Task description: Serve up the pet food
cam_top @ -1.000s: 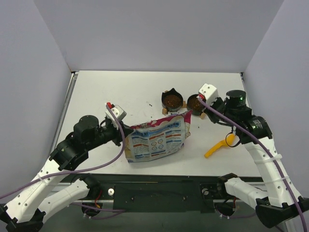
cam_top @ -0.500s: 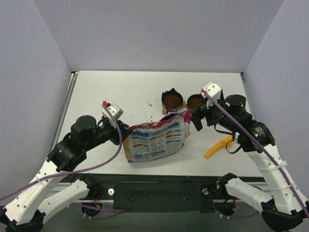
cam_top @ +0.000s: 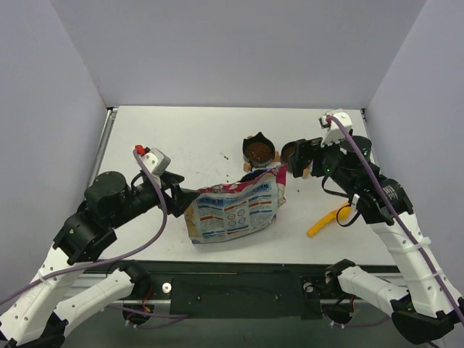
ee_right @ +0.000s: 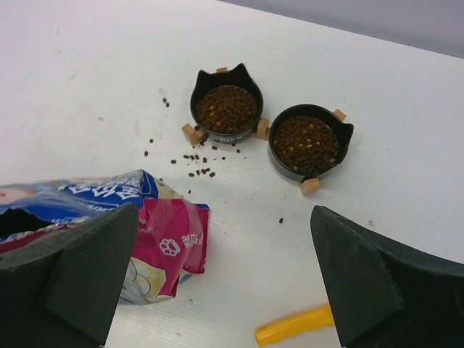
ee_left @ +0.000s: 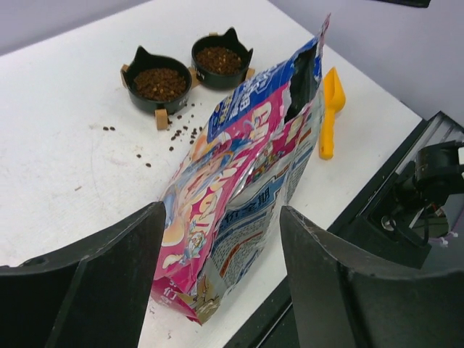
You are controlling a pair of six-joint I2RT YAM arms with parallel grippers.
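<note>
The pet food bag (cam_top: 235, 210), magenta-edged with a white-and-blue back, rests on the table with its torn mouth toward the right. Brown kibble fills both black eared bowls (ee_right: 227, 109) (ee_right: 307, 143), and loose pellets (ee_right: 197, 164) lie in front of them. My left gripper (cam_top: 177, 190) stands open just left of the bag's bottom corner (ee_left: 196, 290), which shows between the jaws, apart from both. Open and empty, my right gripper (cam_top: 297, 156) hovers to the right of the bag's mouth and partly hides the right bowl (cam_top: 290, 151) from the top camera.
A yellow-orange scoop (cam_top: 328, 220) lies right of the bag, toward the front edge; its handle (ee_right: 293, 326) shows below the right jaws. The table's near edge and black rail (cam_top: 239, 279) run just in front of the bag. Grey walls enclose the table.
Both grippers went from shut to open and let go of the bag. Both arms lifted a little. The bag stayed put.
</note>
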